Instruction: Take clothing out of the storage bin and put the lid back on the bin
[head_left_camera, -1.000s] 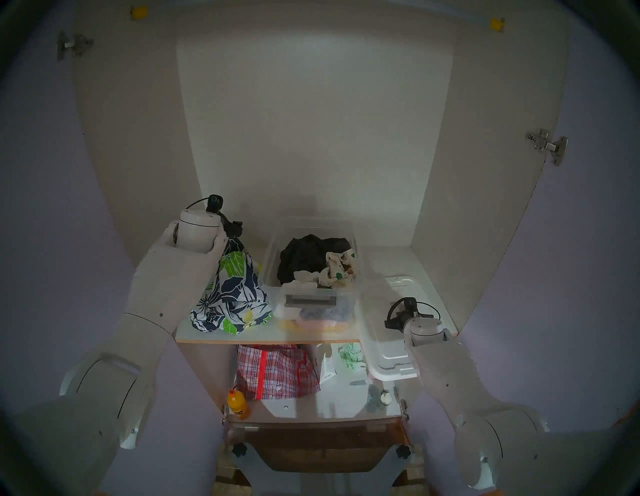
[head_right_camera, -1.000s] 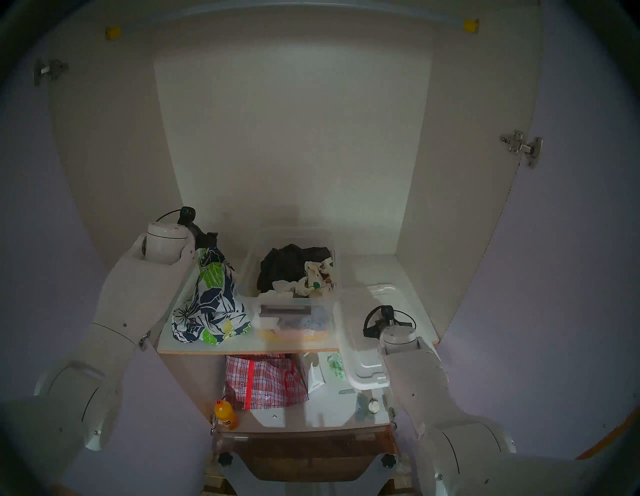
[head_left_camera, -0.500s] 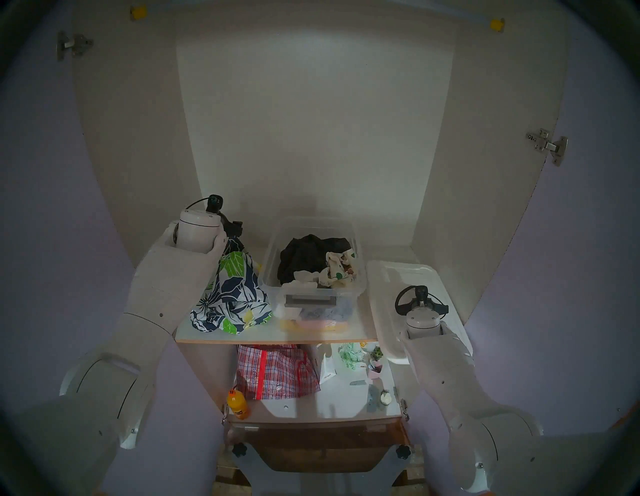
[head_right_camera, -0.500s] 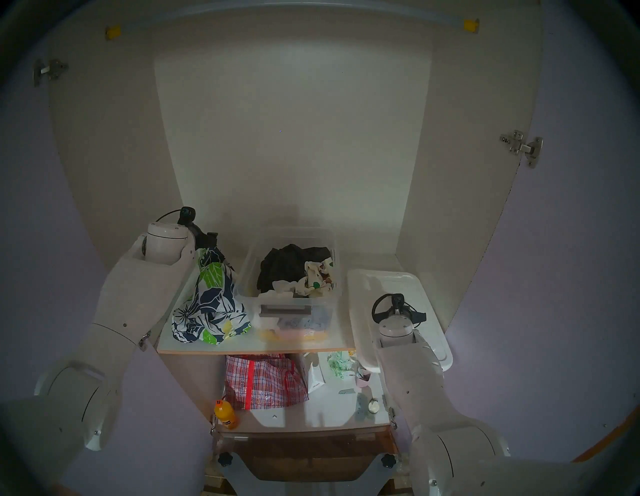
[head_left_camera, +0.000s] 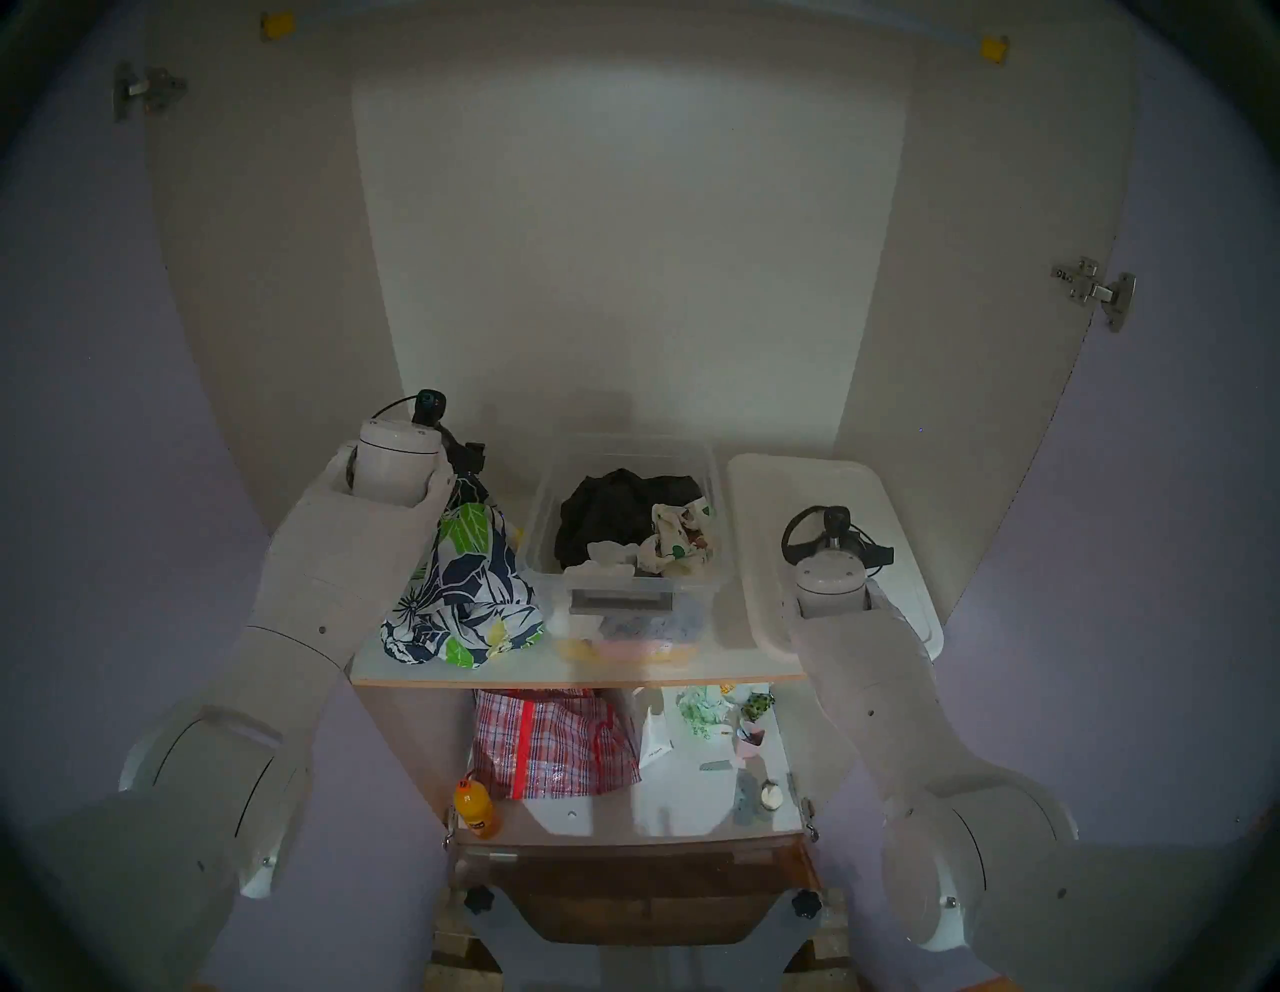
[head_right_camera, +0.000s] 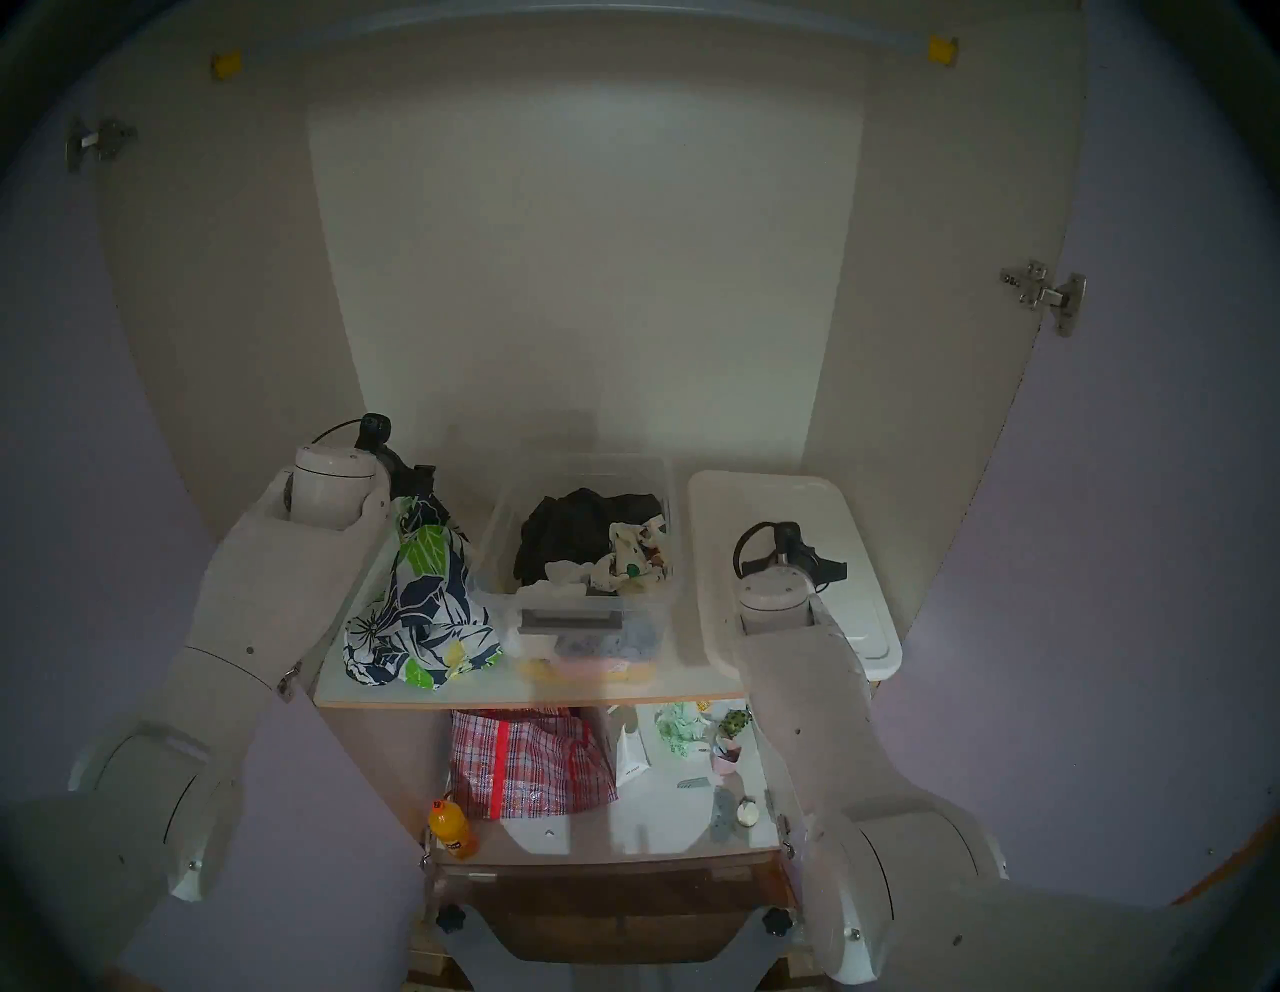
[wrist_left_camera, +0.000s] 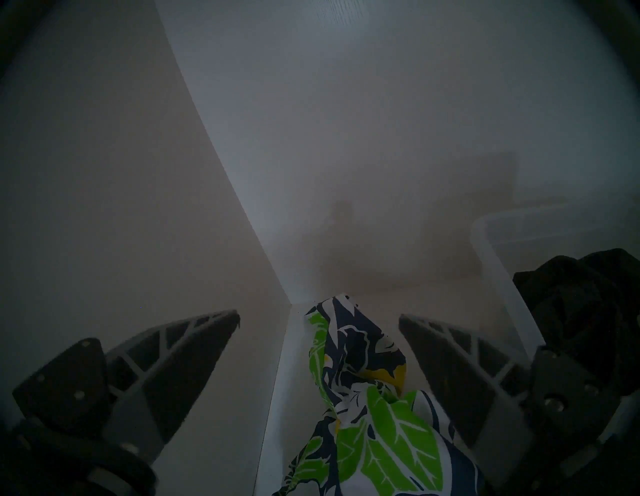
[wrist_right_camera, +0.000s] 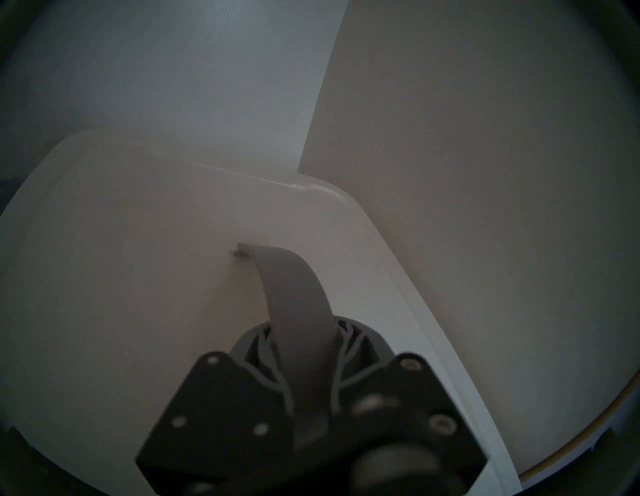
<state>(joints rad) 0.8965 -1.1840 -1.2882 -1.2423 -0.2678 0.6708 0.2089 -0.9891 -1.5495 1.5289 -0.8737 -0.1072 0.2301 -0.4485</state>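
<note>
**One sideways carry separates the lid from the bin**

Nearest, the right gripper (wrist_right_camera: 308, 374) is clamped on the grey handle (wrist_right_camera: 294, 294) at the middle of the lid (head_left_camera: 824, 485), which hangs raised and roughly level. Its long axis runs front to back, parallel to the storage bin (head_left_camera: 706, 575) just beside it on the robot's left. By my reading, the lid needs a sideways shift toward the centre and then a descent onto the rim. Farther in, the left gripper (wrist_left_camera: 318, 332) stands with jaws wide apart, the clothing (head_left_camera: 471, 596) draped loose between them, heaped on the shelf (head_left_camera: 540, 668) left of the bin, already out
</note>
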